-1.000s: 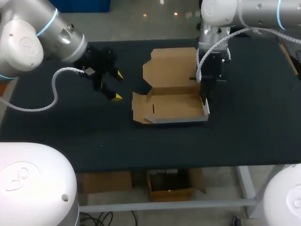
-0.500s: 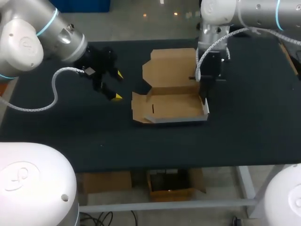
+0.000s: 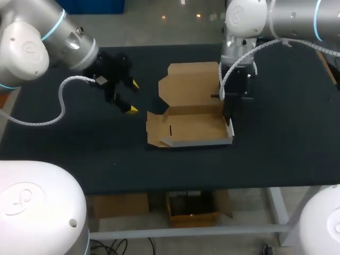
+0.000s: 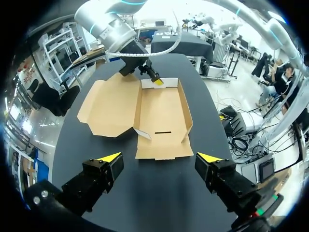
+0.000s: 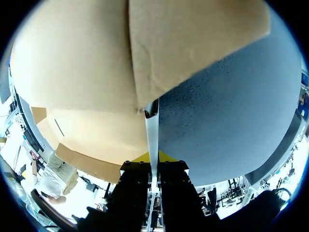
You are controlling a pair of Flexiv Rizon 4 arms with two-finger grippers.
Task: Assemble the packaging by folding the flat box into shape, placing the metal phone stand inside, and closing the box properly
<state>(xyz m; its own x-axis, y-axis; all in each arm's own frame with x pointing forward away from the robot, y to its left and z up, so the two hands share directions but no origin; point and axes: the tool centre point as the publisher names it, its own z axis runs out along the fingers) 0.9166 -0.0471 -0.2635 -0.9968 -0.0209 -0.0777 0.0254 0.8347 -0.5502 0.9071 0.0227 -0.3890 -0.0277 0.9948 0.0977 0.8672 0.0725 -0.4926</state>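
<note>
A brown cardboard box (image 3: pixel 186 130) sat near the middle of the black table (image 3: pixel 276 154). It was only partly folded. Its bottom part looked like a shallow tray, with low walls standing up at the front and at the right side. Its big brown lid (image 3: pixel 192 82) was open and lay back on the table behind the tray, on the side away from the robot. A small brown flap (image 3: pixel 154 127) at the tray's left end stuck out sideways. A thin dark slit (image 4: pixel 163 132) showed in the floor of the tray. The shiny silver right arm (image 3: pixel 289 16) came in from the right and pointed down at the right end of the box. The right gripper (image 5: pixel 152 157) with its yellow tips was pressed tight on the thin side wall (image 5: pixel 152 128) of the tray. It had one finger on each side, so it was holding the box by that wall. The white and silver left arm (image 3: pixel 32 37) came in from the left. The left gripper (image 3: pixel 133 96) hung over the table to the left of the box, a little way off and not touching it. Its two fingers stood wide apart and held nothing. From the left wrist camera, the box lay ahead of those open fingers, with the right gripper at its far end.
</note>
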